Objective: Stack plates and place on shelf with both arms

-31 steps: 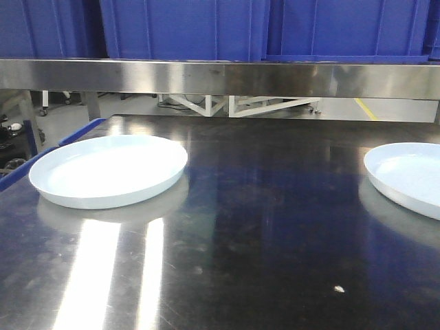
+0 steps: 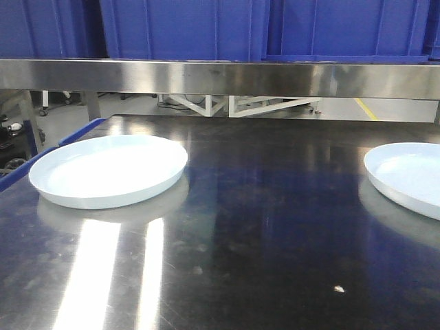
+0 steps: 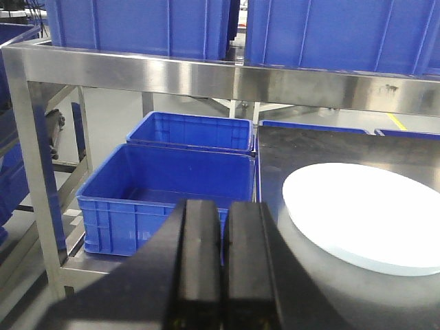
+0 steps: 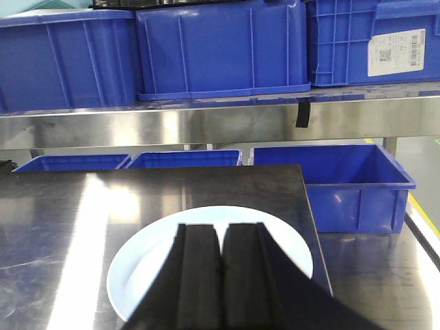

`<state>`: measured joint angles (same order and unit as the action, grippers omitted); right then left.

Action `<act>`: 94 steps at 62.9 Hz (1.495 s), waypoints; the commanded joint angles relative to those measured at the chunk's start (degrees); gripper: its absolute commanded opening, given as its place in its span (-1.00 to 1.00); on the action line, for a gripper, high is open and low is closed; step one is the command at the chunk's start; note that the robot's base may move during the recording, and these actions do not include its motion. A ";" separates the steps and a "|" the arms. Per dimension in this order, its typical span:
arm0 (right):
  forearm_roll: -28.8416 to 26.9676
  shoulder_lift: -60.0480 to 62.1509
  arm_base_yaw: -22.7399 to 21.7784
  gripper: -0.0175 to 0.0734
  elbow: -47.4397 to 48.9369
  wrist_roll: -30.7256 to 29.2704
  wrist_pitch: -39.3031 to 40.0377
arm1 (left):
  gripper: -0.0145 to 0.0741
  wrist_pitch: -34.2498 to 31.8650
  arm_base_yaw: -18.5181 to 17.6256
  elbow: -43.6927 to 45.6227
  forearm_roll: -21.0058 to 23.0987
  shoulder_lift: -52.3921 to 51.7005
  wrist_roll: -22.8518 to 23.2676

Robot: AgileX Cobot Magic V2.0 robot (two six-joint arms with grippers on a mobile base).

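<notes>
Two plates lie flat on the steel table (image 2: 275, 227), well apart and not yet stacked, with the steel shelf (image 2: 220, 77) running across behind them. At the left end, the left plate (image 2: 108, 168) sits close to the table's left edge. In the left wrist view, the left gripper (image 3: 222, 213) has its fingers pressed together on nothing, and this plate lies ahead of them and off to their right. Blue crates (image 3: 165, 185) stand straight ahead, past the table's edge. At the right end, the right plate (image 2: 407, 175) is cut off by the front view's border. The right gripper (image 4: 221, 234), its fingers likewise closed and empty, points straight over it, so the plate's near rim is hidden behind the fingers. Being round, the plates have no long axis to line up with. Each arm is nearer its own plate, and the right one looks better aligned to go first.
</notes>
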<state>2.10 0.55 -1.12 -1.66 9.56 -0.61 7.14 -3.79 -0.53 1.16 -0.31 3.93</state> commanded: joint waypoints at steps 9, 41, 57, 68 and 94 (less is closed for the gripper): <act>0.58 1.26 -0.27 -0.50 0.96 -0.17 4.95 | -0.48 -4.96 -0.01 -1.34 -0.01 -1.01 0.01; 0.58 1.26 -0.27 -0.50 0.96 -0.17 4.95 | -0.48 5.23 -0.01 17.48 -3.98 10.31 -0.32; 0.58 1.26 -0.27 -0.50 0.96 -0.17 4.95 | -0.48 22.61 -0.01 45.57 -4.42 34.97 -0.38; 0.58 1.26 -0.27 -0.50 0.96 -0.17 4.95 | -0.48 23.89 -0.72 52.31 -4.42 44.00 -0.38; 0.58 1.26 -0.27 -0.50 0.96 -0.17 4.95 | -0.48 25.21 -1.92 52.83 -4.25 47.10 -0.60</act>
<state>2.10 0.55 -1.12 -1.66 9.56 -0.61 35.64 -5.30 50.20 -3.22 46.92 3.33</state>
